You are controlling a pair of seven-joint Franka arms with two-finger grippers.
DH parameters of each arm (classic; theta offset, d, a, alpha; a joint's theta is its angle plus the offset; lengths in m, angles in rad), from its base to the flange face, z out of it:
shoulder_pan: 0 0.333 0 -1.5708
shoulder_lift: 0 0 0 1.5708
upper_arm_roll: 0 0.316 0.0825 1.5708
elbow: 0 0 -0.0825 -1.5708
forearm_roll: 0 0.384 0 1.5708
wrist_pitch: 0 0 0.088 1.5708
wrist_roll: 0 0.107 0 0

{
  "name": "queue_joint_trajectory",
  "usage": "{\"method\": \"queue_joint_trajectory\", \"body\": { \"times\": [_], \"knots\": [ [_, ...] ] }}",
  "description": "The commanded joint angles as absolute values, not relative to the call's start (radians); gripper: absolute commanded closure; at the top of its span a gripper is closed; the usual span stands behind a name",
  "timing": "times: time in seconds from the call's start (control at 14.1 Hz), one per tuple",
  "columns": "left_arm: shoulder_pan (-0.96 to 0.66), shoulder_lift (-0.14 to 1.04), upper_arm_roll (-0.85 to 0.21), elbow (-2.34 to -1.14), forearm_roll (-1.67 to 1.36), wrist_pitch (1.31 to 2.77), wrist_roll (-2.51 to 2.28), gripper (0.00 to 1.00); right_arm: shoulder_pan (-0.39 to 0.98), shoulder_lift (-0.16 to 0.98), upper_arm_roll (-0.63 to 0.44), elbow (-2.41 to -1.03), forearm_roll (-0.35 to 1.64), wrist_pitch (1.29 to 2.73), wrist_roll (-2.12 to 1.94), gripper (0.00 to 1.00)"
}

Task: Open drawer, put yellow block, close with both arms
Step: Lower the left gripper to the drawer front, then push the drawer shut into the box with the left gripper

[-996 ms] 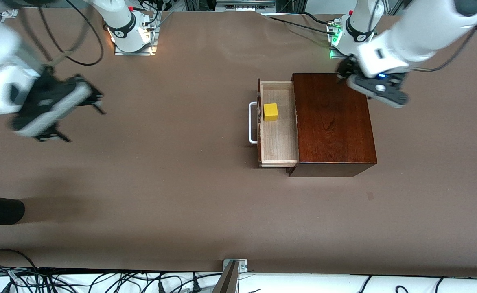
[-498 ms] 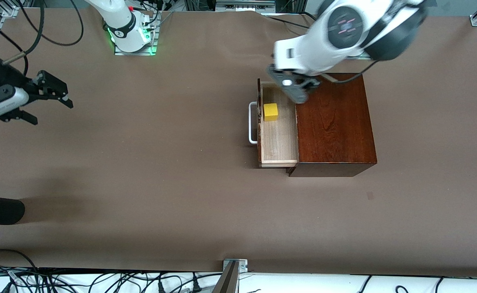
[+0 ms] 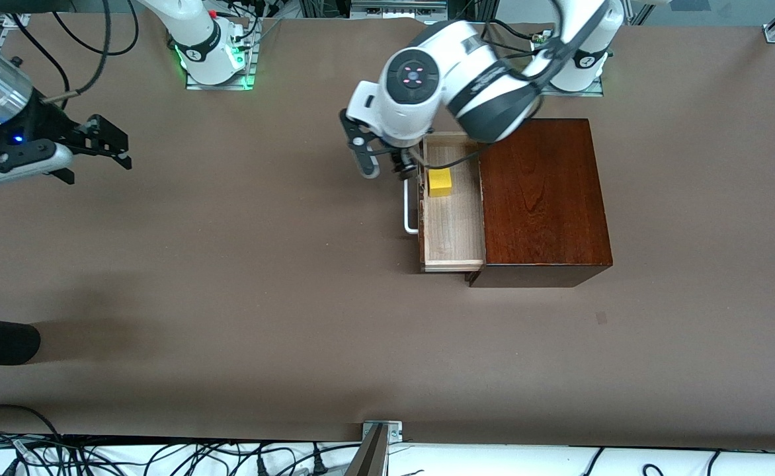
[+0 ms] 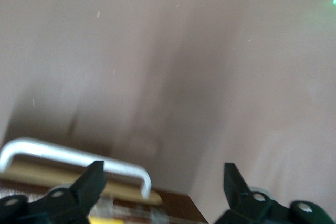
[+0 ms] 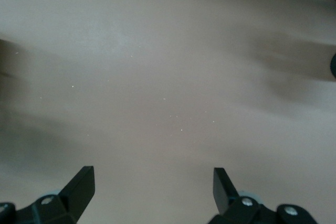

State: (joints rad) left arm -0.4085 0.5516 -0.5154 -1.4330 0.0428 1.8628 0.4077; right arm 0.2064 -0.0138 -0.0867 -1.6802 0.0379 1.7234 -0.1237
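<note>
Table first: one brown surface, carrying one glossy reddish-brown wooden box toward my left arm's end. From it one drawer stands pulled out, its front facing my right arm's end and its long axis running from my bases toward the front camera. One white bar handle runs along that front, on the same axis. One yellow block sits flat on the pale wood inside the drawer, in the part nearer my bases.

Two arms are mine, two grippers. My left gripper hangs over the table just outside the drawer front, by the handle's end nearer my bases; its fingers stand spread apart, holding nothing. The block lies just beside it, inside the drawer past the front panel. My right gripper waits over bare table at my right arm's end, well apart from the box, fingers wide and empty.
</note>
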Motion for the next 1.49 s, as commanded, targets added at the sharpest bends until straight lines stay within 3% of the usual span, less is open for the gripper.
{"method": "queue_joint_trajectory", "body": {
  "times": [0.0,0.21,0.5,1.42],
  "knots": [
    [-0.423,0.639,-0.515,-1.39,0.124,1.929,0.636,0.0,0.212,-0.014,-0.084,-1.692,0.021,1.75,-0.071,0.0],
    [-0.449,0.721,-0.515,-1.396,0.251,2.002,0.744,0.0,0.218,0.003,-0.084,-1.677,-0.002,1.764,-0.071,0.0],
    [-0.44,0.759,-0.508,-1.396,0.273,1.988,0.801,0.0,0.212,0.037,-0.09,-1.646,-0.002,1.766,-0.072,0.0],
    [-0.301,0.692,-0.48,-1.404,0.278,1.62,0.815,0.0,0.215,0.035,-0.091,-1.646,-0.003,1.75,-0.08,0.0]
  ]
}}
